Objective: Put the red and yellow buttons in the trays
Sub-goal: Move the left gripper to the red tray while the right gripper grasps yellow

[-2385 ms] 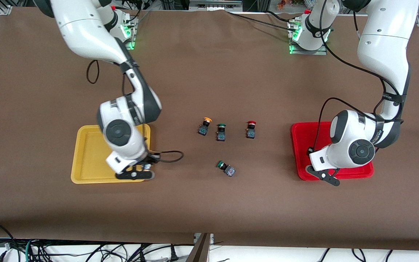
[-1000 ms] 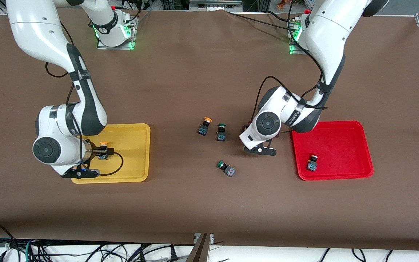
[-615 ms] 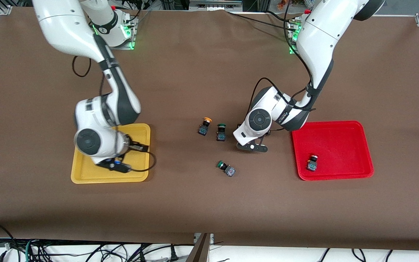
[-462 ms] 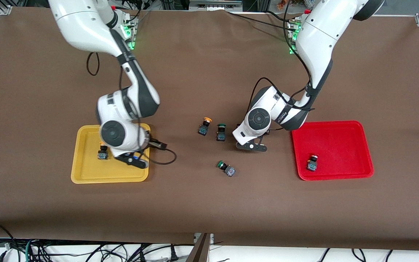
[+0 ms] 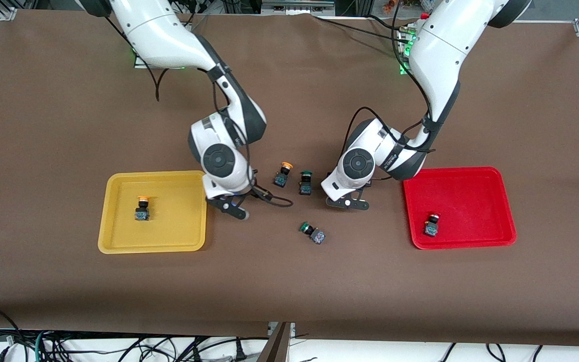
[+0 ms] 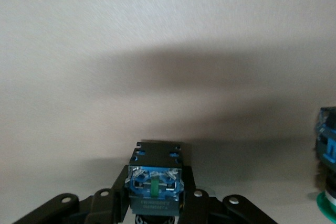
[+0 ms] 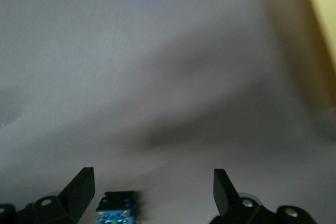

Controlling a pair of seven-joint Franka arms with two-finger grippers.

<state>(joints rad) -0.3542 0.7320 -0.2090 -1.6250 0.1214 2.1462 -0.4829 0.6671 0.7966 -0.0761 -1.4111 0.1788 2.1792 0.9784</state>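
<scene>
One red button (image 5: 431, 224) stands in the red tray (image 5: 470, 181). One yellow button (image 5: 142, 207) stands in the yellow tray (image 5: 179, 231). A second yellow button (image 5: 283, 173) stands on the table's middle. My left gripper (image 5: 348, 202) is low on the table beside the red tray. In the left wrist view it (image 6: 155, 203) is shut on a black-and-blue button body (image 6: 155, 179); the cap is hidden. My right gripper (image 5: 234, 208) is open between the yellow tray and the table's yellow button. Its wrist view (image 7: 152, 182) shows a button body (image 7: 116, 208) by one finger.
Two green-capped switches are on the table: one (image 5: 305, 182) upright beside the yellow button, one (image 5: 312, 233) lying on its side nearer the camera. A green-capped one shows at the edge of the left wrist view (image 6: 328, 182). The yellow tray's edge shows in the right wrist view (image 7: 323, 3).
My right arm left a yellow button in the yellow tray and swung toward the table's middle. My left arm left a red button in the red tray, moved onto the table's red button and has just shut on it.
</scene>
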